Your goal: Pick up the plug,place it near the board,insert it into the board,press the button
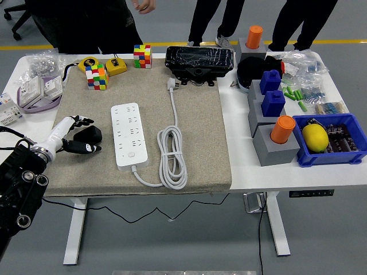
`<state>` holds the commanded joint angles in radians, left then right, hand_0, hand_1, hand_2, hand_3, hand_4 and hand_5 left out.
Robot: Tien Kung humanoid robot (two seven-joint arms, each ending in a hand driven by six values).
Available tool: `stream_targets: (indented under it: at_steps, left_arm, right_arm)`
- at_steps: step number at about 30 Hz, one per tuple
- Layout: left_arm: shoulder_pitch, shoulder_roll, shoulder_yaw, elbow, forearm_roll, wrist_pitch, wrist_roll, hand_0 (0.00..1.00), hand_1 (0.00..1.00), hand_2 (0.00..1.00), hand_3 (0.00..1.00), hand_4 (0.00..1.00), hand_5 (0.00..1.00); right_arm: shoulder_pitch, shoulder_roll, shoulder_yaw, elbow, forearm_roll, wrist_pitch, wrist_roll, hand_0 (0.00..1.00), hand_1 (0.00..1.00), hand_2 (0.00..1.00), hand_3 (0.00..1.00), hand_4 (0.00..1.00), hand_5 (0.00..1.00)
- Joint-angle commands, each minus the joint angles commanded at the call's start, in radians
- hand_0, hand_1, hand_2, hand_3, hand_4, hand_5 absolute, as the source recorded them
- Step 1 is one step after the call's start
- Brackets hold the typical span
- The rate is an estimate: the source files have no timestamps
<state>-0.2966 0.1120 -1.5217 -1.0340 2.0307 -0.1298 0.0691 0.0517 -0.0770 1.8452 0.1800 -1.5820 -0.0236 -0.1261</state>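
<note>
One plug (pixel 89 134), one board (pixel 128 135), two cubes (pixel 96 76), left hand (pixel 70 134)

Left hand at the black plug, beside the white power strip

On the grey mat (pixel 200 132) covering the desk (pixel 252 169), the left hand (pixel 67 133) reached in from the left, its fingers (pixel 82 148) spread around the black plug (pixel 89 134), though an actual grip could not be made out. The white power strip (pixel 128 134) lay just right of the plug, its coiled cord (pixel 172 156) further right. Two colour cubes (pixel 96 76) sat near the far edge.
</note>
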Motion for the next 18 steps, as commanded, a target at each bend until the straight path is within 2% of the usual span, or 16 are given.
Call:
stream_targets:
  at_steps: [3,4,9,10,15,16,18]
  left_arm:
    - [0.0,0.0,0.0,0.0,0.004,0.003,0.004,0.839,0.812,0.779,0.743,0.998,0.098]
    - [0.001,0.0,0.001,0.0,0.004,0.005,0.004,0.733,0.765,0.742,0.728,0.998,0.088]
    - [0.001,-0.001,0.001,0.001,0.005,0.013,0.006,0.733,0.765,0.742,0.728,0.998,0.088]
    - [0.001,-0.001,0.002,0.004,0.003,0.015,0.005,0.685,0.732,0.695,0.624,0.998,0.028]
    - [0.003,-0.002,0.002,0.013,0.004,0.011,0.007,0.685,0.732,0.695,0.624,0.998,0.028]
    - [0.003,-0.002,0.002,0.014,0.005,0.01,0.007,0.615,0.652,0.63,0.591,0.879,0.002]
    - [0.004,-0.003,0.003,0.012,0.013,0.014,0.008,0.615,0.652,0.63,0.591,0.879,0.002]
  right_arm:
    - [0.0,0.0,0.0,0.0,0.0,0.0,0.001,0.77,0.71,0.715,0.764,0.998,0.998]
    - [0.0,0.0,0.0,0.0,0.0,0.0,0.001,0.77,0.711,0.715,0.764,0.998,0.998]
    - [0.0,0.0,0.0,0.0,0.0,0.0,0.001,0.77,0.711,0.715,0.764,0.998,0.998]
    - [0.0,0.0,0.0,0.0,0.0,0.0,0.0,0.77,0.711,0.714,0.764,0.998,0.998]
    - [-0.001,0.001,0.0,0.0,0.001,0.0,0.0,0.77,0.711,0.714,0.764,0.998,0.998]
    - [-0.001,0.0,0.0,0.0,0.001,0.0,0.0,0.769,0.71,0.714,0.764,0.998,0.998]
    - [-0.002,0.001,-0.001,0.0,0.002,0.0,0.0,0.769,0.71,0.714,0.764,0.998,0.998]
